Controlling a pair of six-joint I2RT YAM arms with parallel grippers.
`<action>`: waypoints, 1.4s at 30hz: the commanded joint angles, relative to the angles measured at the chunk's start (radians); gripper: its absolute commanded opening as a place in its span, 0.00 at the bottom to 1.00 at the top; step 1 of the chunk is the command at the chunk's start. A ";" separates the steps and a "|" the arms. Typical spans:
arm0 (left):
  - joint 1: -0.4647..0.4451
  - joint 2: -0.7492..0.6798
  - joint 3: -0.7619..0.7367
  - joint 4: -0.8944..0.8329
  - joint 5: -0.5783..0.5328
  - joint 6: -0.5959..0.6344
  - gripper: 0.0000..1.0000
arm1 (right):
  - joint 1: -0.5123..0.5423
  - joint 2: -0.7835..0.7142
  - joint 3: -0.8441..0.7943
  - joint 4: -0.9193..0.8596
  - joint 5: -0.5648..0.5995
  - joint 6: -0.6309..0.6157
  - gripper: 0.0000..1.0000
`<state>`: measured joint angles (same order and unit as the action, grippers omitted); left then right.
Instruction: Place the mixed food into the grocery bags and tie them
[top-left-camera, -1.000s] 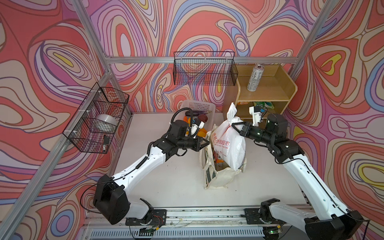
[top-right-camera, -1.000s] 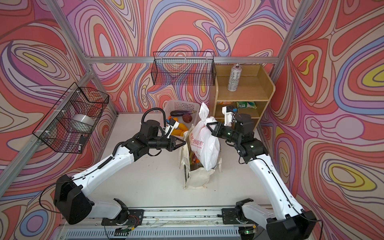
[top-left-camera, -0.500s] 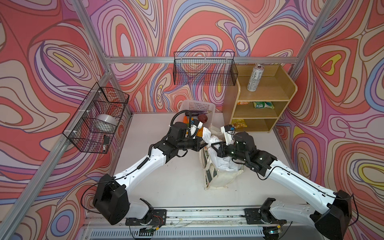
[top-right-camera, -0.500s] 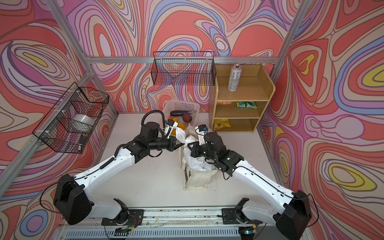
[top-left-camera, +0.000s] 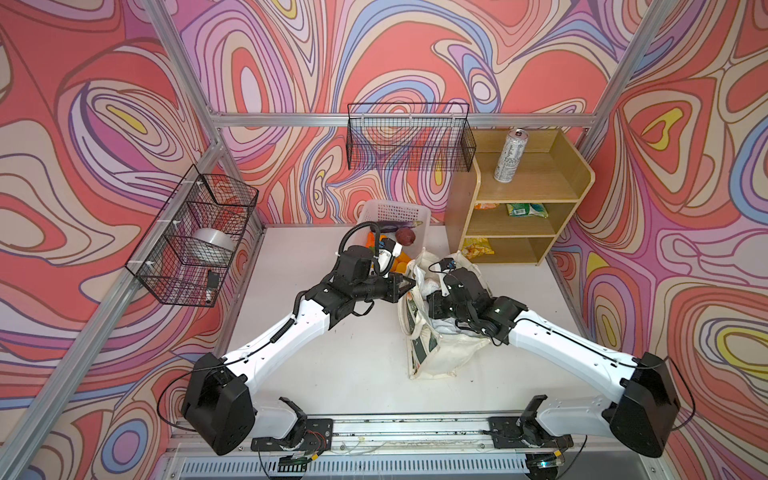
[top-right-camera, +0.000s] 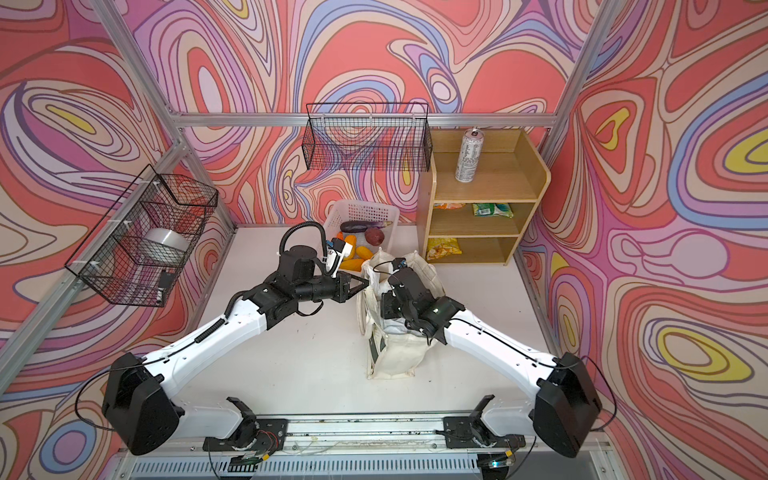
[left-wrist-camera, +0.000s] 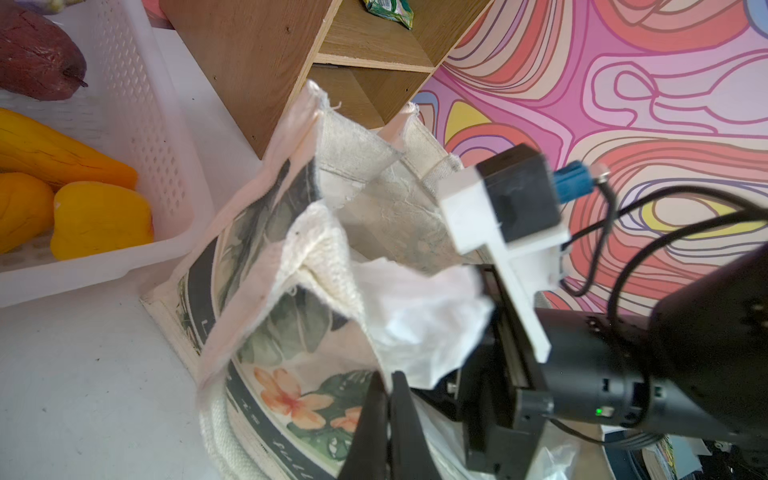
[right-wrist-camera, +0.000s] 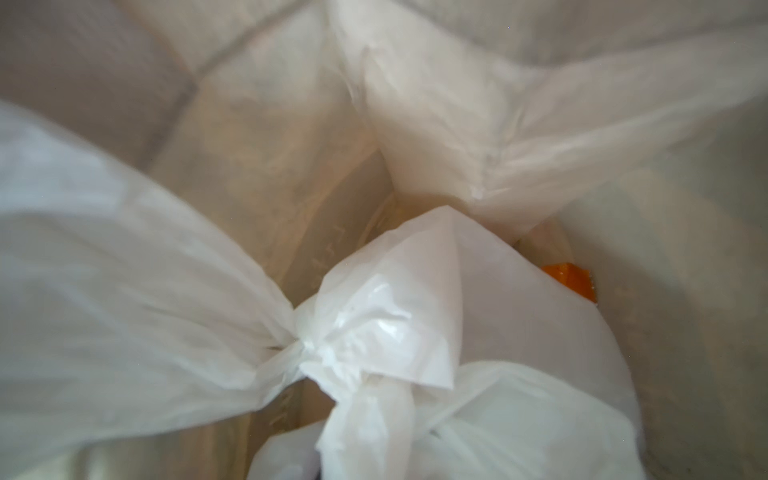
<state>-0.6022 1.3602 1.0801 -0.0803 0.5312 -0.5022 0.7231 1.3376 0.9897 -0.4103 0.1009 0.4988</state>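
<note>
1. My left arm (top-left-camera: 291, 328) is stretched low, almost level, toward the canvas tote (top-left-camera: 440, 357). The left gripper (top-left-camera: 409, 284) is at the tote's rim, jaws pressed together on the cloth edge.
2. My right arm (top-left-camera: 561, 345) bends at the elbow with the wrist tipped down. The right gripper (top-left-camera: 434, 307) is sunk in the tote's mouth, jaws closed; on what, I can't tell.
3. The white plastic bag (right-wrist-camera: 395, 332) sits inside the tote, knotted on top.
4. Beyond the tote, a silver can (top-left-camera: 510, 156) and snack packets (top-left-camera: 525, 210) are on the shelf (top-left-camera: 577, 178). Toy produce (top-right-camera: 357, 253) lies in the white basket (top-left-camera: 392, 206) beside the tote.
</note>
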 joint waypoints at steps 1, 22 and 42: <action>0.002 -0.055 -0.006 0.077 -0.018 -0.001 0.00 | 0.007 0.029 0.011 -0.075 0.006 0.020 0.00; 0.002 -0.059 -0.008 0.018 -0.064 0.027 0.00 | -0.149 -0.159 0.415 -0.440 -0.027 -0.082 0.94; 0.002 -0.054 -0.014 0.012 -0.055 0.035 0.00 | -0.367 -0.186 0.156 -0.301 -0.250 -0.019 0.00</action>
<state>-0.6014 1.3243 1.0695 -0.1116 0.4732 -0.4892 0.3584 1.1358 1.0958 -0.8112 -0.0273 0.4671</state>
